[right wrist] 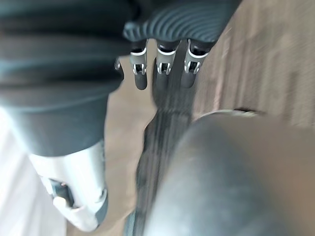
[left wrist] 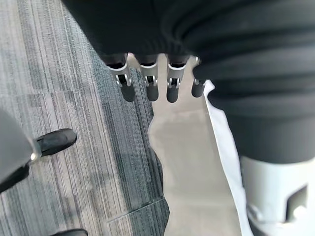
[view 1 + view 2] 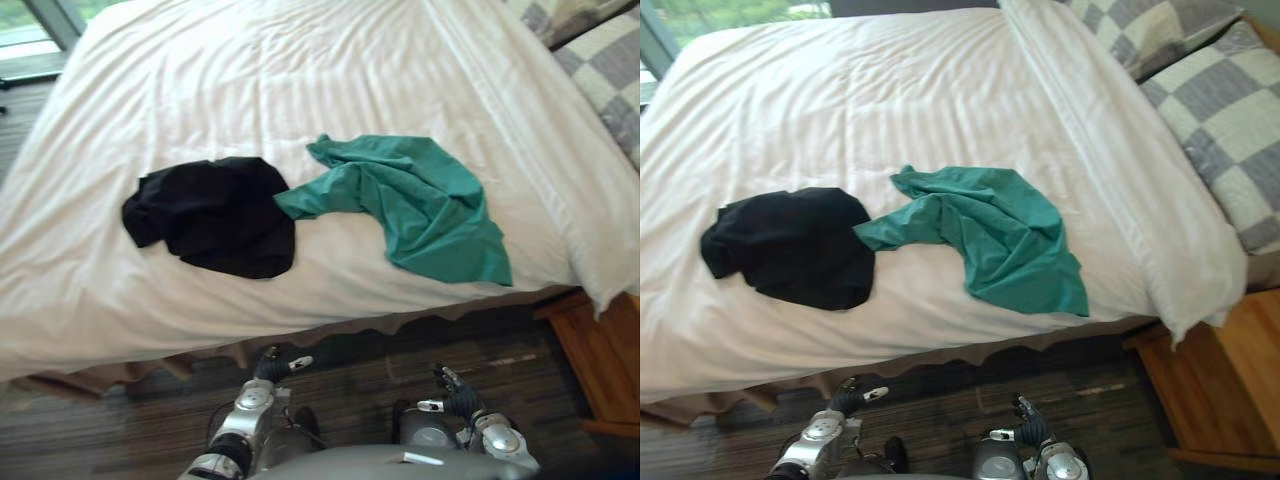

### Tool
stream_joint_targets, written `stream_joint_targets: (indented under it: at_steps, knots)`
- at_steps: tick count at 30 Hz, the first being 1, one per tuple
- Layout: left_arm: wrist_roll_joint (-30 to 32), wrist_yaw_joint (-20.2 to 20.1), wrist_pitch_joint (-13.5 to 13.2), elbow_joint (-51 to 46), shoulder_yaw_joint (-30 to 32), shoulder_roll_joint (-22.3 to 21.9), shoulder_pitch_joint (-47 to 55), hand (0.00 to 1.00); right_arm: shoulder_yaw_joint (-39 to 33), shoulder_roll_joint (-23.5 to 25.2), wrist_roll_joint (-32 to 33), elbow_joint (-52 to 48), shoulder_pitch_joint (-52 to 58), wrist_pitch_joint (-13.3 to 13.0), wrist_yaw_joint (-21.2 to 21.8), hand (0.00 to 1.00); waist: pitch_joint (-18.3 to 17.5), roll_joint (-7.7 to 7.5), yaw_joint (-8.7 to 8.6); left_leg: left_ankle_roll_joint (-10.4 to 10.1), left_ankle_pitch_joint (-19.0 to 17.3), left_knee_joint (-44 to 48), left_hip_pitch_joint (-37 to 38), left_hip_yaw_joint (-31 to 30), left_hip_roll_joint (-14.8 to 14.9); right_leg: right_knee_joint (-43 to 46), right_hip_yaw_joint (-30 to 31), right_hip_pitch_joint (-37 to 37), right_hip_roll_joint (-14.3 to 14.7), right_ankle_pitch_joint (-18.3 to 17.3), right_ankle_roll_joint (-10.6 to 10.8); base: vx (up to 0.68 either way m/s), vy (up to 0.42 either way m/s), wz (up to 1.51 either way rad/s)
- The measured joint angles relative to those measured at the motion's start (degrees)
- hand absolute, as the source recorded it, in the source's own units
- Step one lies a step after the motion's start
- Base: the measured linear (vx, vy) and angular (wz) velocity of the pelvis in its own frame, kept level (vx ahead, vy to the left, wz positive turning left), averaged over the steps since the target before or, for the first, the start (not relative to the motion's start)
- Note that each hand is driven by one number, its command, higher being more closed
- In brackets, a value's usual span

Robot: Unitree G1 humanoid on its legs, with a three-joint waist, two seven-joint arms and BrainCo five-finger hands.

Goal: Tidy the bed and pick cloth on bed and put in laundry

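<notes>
The left hand's fingers [image 2: 127,87] hang straight and loose, holding nothing, over grey ribbed carpet [image 2: 74,98] beside the bed's beige skirt [image 2: 189,162]. The right hand's fingers [image 1: 141,77] hang loose too, also empty, over the same carpet. From the head camera both hands show low at the bed's near edge, the left hand [image 3: 272,366] and the right hand [image 3: 452,392] apart from each other and clear of the mattress.

Above them the bed [image 3: 250,80] carries two cloths on its white cover, which is soft and lightly creased in long folds. The black cloth [image 3: 212,215] lies on the robot's left in a crumpled, rounded heap — matte and dark, no pattern to be made out. The green cloth [image 3: 415,205] lies to its right, thin and smooth, spread in a rough triangle with rumpled folds; one narrow corner reaches to the black cloth's edge, touching or nearly so.

On the far right of the bed sit checked pillows [image 3: 1230,110] in grey and cream squares. A wooden nightstand [image 3: 600,355] stands on the floor by the bed's right corner.
</notes>
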Motion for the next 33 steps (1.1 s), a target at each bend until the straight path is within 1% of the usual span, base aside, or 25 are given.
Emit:
stream_joint_targets:
  at_steps: [3, 5, 6, 8, 10, 12, 13, 14, 15, 16, 17, 19, 20, 21, 22, 23, 24, 25, 26, 27, 28, 30, 31, 32, 33]
  knots:
    - [-0.5, 1.8, -0.3, -0.4, 0.1, -0.4, 1.5, 0.0, 2.2, -1.1, 0.8, 1.4, -3.1, 1.2, 1.5, 0.0, 0.8, 0.49, 1.25, -0.5, 0.2, 0.6, -1.3, 0.6, 0.5, 0.9, 0.2, -2.4, 0.3, 0.0, 0.0, -0.11, -0.019, -0.12]
    - [-1.8, 3.4, -2.2, -1.4, 0.7, -0.4, 1.3, 0.0, 4.1, -1.4, 0.9, 2.8, -8.8, 3.2, 1.1, 0.0, 4.8, 1.76, 1.58, -0.7, -1.4, 7.1, -7.9, 1.4, 2.1, 6.0, 1.4, -8.7, 0.5, -1.5, -0.3, -0.19, -0.031, -0.2]
    - [-2.1, 3.5, -2.6, -1.6, 0.7, -0.4, 1.2, 0.0, 4.2, -1.4, 1.0, 2.7, -9.4, 3.3, 1.0, 0.0, 5.6, 2.0, 1.63, -0.9, -1.8, 7.9, -8.4, 1.4, 2.3, 6.7, 1.5, -9.2, 0.5, -1.8, -0.2, -0.19, -0.027, -0.05]
    - [-2.4, 4.0, -4.7, -3.0, 2.5, -0.8, 1.0, 0.0, 3.7, -1.9, 3.4, 2.1, -11.4, 4.4, -0.3, 0.0, 8.9, 2.97, 1.66, -1.2, -3.2, 13.1, -10.8, 1.4, 2.9, 13.0, 0.9, -11.5, -1.3, -3.7, -0.2, -0.17, -0.014, 0.24]
    - [-2.1, 3.9, -5.9, -4.1, 4.2, -0.7, 1.8, 0.0, 2.3, -1.0, 5.9, 0.6, -10.1, 4.6, -1.5, 0.0, 9.0, 3.08, 1.64, -0.7, -3.9, 14.0, -11.1, 1.7, 2.4, 16.7, -0.8, -11.8, -3.3, -5.7, -0.1, -0.09, -0.026, 0.51]
    - [-2.1, 3.9, -7.0, -4.5, 5.3, -0.5, 2.6, 0.0, -0.2, 0.4, 8.2, -0.2, -8.4, 4.6, -1.5, 0.0, 8.9, 2.95, 2.27, -1.1, -3.7, 12.9, -9.8, 2.6, 2.3, 17.5, -1.8, -10.9, -4.5, -6.2, 0.0, -0.01, -0.054, 0.36]
    - [-2.1, 3.9, -7.1, -4.4, 5.9, -0.5, 3.2, 0.0, -1.5, 1.5, 9.0, -0.7, -7.5, 4.6, -1.3, 0.0, 8.9, 1.96, 2.16, -1.2, -3.7, 12.2, -9.1, 4.6, 2.7, 17.4, -2.3, -10.4, -6.0, -6.2, 0.0, 0.03, -0.091, 0.38]
    - [-2.3, 3.8, -7.1, -4.4, 6.5, -0.8, 3.4, 0.0, -2.9, 1.8, 9.0, -0.9, -7.1, 4.5, -1.0, 0.0, 8.9, 1.73, 1.82, -0.8, -3.4, 12.1, -8.7, 4.7, 3.8, 17.4, -2.7, -9.9, -7.3, -6.2, 0.0, 0.02, -0.101, 0.42]
    - [-2.5, 3.8, -7.1, -4.4, 6.9, -1.1, 3.6, 0.0, -3.6, 1.6, 8.9, -0.8, -6.9, 4.5, -0.8, 0.0, 8.5, 1.54, 1.57, -1.2, -3.0, 11.5, -8.5, 4.5, 5.0, 17.3, -2.7, -9.8, -8.3, -6.1, 0.5, 0.02, -0.043, 0.41]
    - [-2.7, 3.7, -7.1, -4.4, 6.9, -1.5, 3.7, 0.0, -4.4, 1.0, 8.7, -0.6, -6.6, 4.4, -0.5, 0.0, 8.2, 1.61, 1.34, -1.7, -1.5, 9.5, -7.8, 3.6, 7.0, 16.9, -2.9, -9.4, -9.6, -5.8, 1.8, 0.01, 0.012, 0.33]
    - [-2.7, 3.6, -7.1, -4.4, 6.9, -1.7, 3.7, 0.0, -4.7, 0.7, 8.7, -0.4, -6.5, 4.4, -0.5, 0.0, 8.0, 1.95, 1.31, -2.0, -0.5, 8.1, -7.5, 2.6, 7.7, 16.7, -3.0, -9.1, -10.2, -5.8, 2.6, 0.02, 0.124, 0.3]
    - [-2.7, 3.4, -7.1, -4.0, 6.8, -3.3, 4.0, 0.0, -4.8, -0.9, 8.6, 1.2, -6.7, 4.2, 0.6, 0.0, 7.0, 3.68, 1.43, -4.2, 4.8, 2.2, -3.9, -1.1, 9.6, 16.2, -2.7, -8.2, -11.4, -5.2, 6.2, 0.08, 0.348, 0.08]
    - [-2.7, 3.3, -7.0, -3.7, 6.8, -3.2, 4.0, 0.0, -5.0, -0.7, 8.5, 2.1, -7.0, 4.2, 0.6, 0.0, 6.9, 3.39, 1.46, -9.2, 4.1, 1.6, -2.9, -1.0, 8.8, 15.9, -2.1, -7.8, -12.2, -4.8, 7.3, 0.09, 0.47, -0.07]
    - [-2.6, 3.4, -6.9, -3.9, 6.9, -1.9, 3.9, 0.0, -5.1, 0.4, 7.4, 3.6, -7.4, 4.1, 1.1, 0.0, 6.6, 1.4, 1.6, -7.9, 2.5, 3.5, -3.2, 0.1, 6.6, 11.9, -1.7, -6.3, -14.5, -2.5, 9.3, 0.06, 0.407, -0.17]
    - [-2.4, 3.5, -6.5, -4.0, 6.9, -0.7, 3.4, 0.0, -5.1, 2.0, 6.3, 4.5, -7.5, 3.6, 1.3, 0.0, 6.2, 0.71, 1.89, -7.4, -0.5, 7.0, -4.2, 0.1, 6.0, 6.8, -2.4, -3.7, -14.6, 1.3, 9.4, 0.09, 0.47, -0.33]
    - [-2.2, 3.5, -6.1, -3.8, 6.9, -0.2, 3.5, 0.0, -4.9, 3.4, 6.1, 4.9, -7.5, 2.8, 1.7, 0.0, 6.0, 0.54, 2.41, -6.5, -3.4, 10.5, -4.9, 1.0, 6.6, 3.3, -4.1, -1.7, -14.6, 5.1, 8.6, 0.09, 0.368, -0.47]
    - [-1.7, 3.6, -5.6, -3.7, 7.0, 0.1, 3.5, 0.0, -4.6, 3.8, 5.2, 5.0, -7.4, 2.2, 2.0, 0.0, 5.7, 0.48, 2.74, -5.7, -4.5, 11.5, -4.9, 1.9, 7.1, 1.9, -6.1, -1.3, -15.0, 7.6, 6.7, 0.06, 0.322, -0.56]
    - [-1.4, 3.6, -5.0, -3.6, 7.5, 0.1, 3.5, 0.0, -3.1, 3.7, 4.2, 5.0, -7.4, 1.4, 2.3, 0.0, 4.8, 0.81, 2.92, -4.7, -5.1, 11.4, -4.7, 3.7, 7.2, 0.6, -10.4, -1.5, -15.3, 11.4, 2.1, 0.03, 0.235, -0.48]
    - [-1.1, 3.6, -4.9, -3.6, 7.5, -0.2, 3.7, 0.0, -2.0, 3.5, 3.7, 4.9, -7.4, 0.7, 2.5, 0.0, 4.2, 1.08, 3.01, -3.8, -4.8, 10.4, -4.2, 5.2, 7.3, 0.5, -13.5, -2.0, -15.4, 12.9, -0.7, 0.06, 0.276, -0.57]
    - [-0.2, 3.6, -4.6, -3.6, 7.4, 0.1, 3.9, 0.0, -0.3, 3.8, 2.1, 4.5, -7.6, -0.2, 2.5, 0.0, 4.1, 1.06, 3.06, -2.7, -3.9, 7.9, -2.2, 6.8, 6.5, 2.9, -17.4, -2.6, -15.1, 12.4, -1.0, 0.09, 0.254, -0.5]
    - [0.1, 3.5, -4.2, -3.6, 7.4, 0.4, 3.8, 0.0, 1.0, 4.2, 1.3, 3.6, -7.4, -0.4, 2.5, 0.0, 3.8, 0.9, 2.95, -2.4, -3.1, 5.8, -0.9, 7.6, 6.1, 4.0, -18.2, -3.0, -13.5, 10.3, 0.3, 0.12, 0.254, -0.44]
    - [0.2, 2.9, -2.7, -2.5, 6.4, 0.7, 2.9, 0.0, 2.7, 5.3, -0.4, 0.1, -5.7, -0.7, 2.3, 0.0, 2.6, 0.74, 2.42, -1.6, -1.2, 2.5, -0.6, 7.7, 5.4, 3.7, -16.4, -3.1, -8.3, 5.4, 1.9, 0.07, 0.14, 0.0]
    - [0.4, 2.1, -1.9, -2.5, 5.4, 0.7, 2.3, 0.0, 3.1, 5.4, -0.3, -1.1, -5.0, -0.6, 2.1, 0.0, 2.1, -0.19, 2.39, -1.4, -0.5, 1.2, -0.4, 7.6, 4.4, 2.1, -16.4, -2.3, -8.0, 4.9, 1.8, 0.03, 0.078, 0.11]
    - [0.7, 1.4, -1.1, -2.4, 4.6, 0.9, 2.1, 0.0, 3.3, 5.5, -0.4, -1.4, -4.7, -0.5, 2.1, 0.0, 2.1, -0.1, 2.55, -1.3, 0.2, 0.0, 0.2, 7.7, 3.3, 1.5, -15.8, -2.1, -8.1, 5.0, 2.5, 0.02, 0.085, 0.0]
    - [0.8, 1.1, -0.8, -2.4, 4.4, 0.6, 2.3, 0.0, 3.6, 5.5, -0.4, -1.6, -4.6, -0.4, 2.1, 0.0, 2.1, -0.02, 2.52, -1.2, 0.9, -1.0, 0.6, 7.6, 2.9, 1.6, -15.0, -2.2, -8.1, 5.0, 2.4, -0.01, 0.045, 0.05]
